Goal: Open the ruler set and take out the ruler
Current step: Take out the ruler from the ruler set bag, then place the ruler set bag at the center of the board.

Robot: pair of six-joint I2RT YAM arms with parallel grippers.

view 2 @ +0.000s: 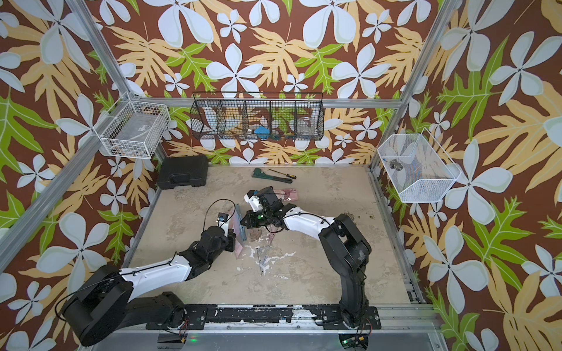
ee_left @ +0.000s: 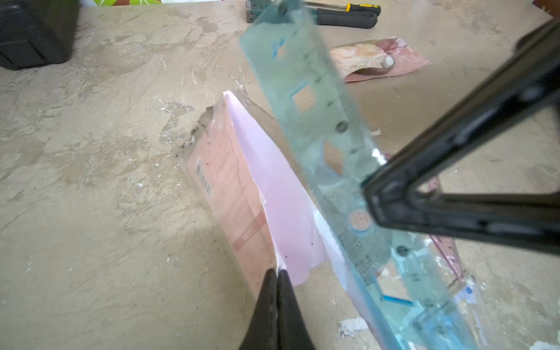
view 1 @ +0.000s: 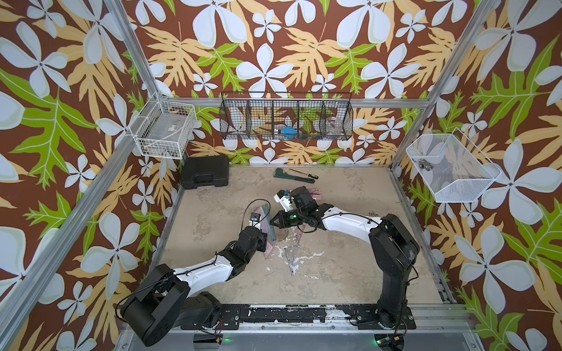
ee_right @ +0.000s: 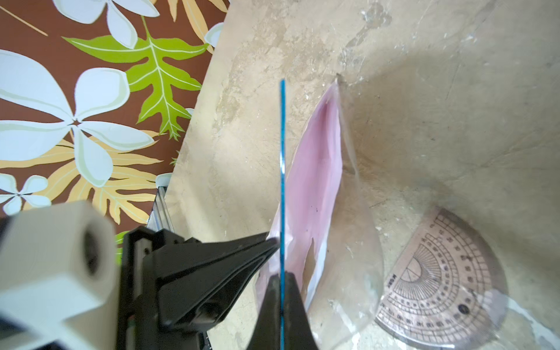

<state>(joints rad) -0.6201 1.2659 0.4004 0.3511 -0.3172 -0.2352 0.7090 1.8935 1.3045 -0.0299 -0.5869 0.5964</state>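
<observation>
The ruler set (ee_left: 242, 188) is a clear sleeve with a pink card inside, lifted on edge above the middle of the table and gaping open; it also shows in the right wrist view (ee_right: 315, 181). My left gripper (ee_left: 277, 269) is shut on the sleeve's near edge. The ruler (ee_left: 318, 106) is translucent blue and stands partly out of the sleeve. It appears edge-on as a thin blue line (ee_right: 282, 151). My right gripper (ee_right: 282, 274) is shut on the ruler, its fingers (ee_left: 394, 194) right beside the sleeve. In a top view the ruler (view 2: 241, 231) sits between both arms.
A brown protractor (ee_right: 439, 281) and a clear set square (view 1: 290, 255) lie on the table under the right arm. A torn pink wrapper (ee_left: 378, 59) lies farther back. A wrench (view 1: 292, 177), a screwdriver (view 1: 304, 173) and a black case (view 1: 205, 171) sit along the back edge.
</observation>
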